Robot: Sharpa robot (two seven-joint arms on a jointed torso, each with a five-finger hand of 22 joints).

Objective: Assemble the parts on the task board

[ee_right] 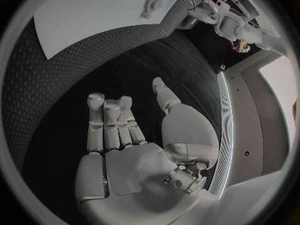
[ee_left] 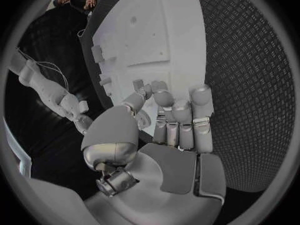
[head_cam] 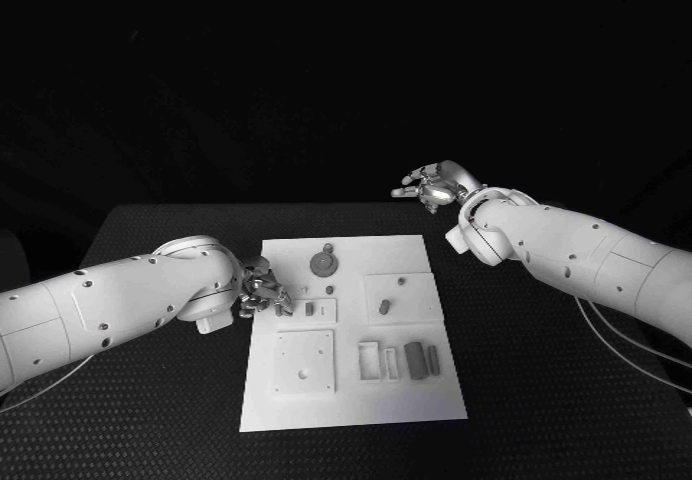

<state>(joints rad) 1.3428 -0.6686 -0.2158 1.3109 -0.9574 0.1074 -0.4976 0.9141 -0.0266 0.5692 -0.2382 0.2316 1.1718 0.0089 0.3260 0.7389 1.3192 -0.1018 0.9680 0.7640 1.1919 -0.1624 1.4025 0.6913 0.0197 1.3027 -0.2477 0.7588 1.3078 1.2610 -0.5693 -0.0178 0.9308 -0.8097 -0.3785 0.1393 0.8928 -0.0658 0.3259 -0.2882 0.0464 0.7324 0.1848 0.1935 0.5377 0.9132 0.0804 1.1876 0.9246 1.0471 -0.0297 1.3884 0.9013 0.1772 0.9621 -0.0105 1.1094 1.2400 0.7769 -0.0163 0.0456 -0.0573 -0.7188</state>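
Apparently the left hand (head_cam: 261, 289) curls its fingers at the board's (head_cam: 353, 405) left edge, perhaps pinching a part; I cannot tell. It should seat parts (head_cam: 387, 305) squarely. The right hand (head_cam: 433, 185) hovers spread, holding nothing, beyond the worktop (head_cam: 159, 400).

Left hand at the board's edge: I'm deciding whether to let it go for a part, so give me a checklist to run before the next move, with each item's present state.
1. Left hand at the task board's left edge, near the parts: ok.
2. Left hand free of any part: cannot tell; its fingers are curled in and hide what lies under them.
3. Right hand off the board, beyond its far right corner: ok.
4. Right hand holds nothing, fingers apart: ok.
5. Round part lies clear of both hands: ok.
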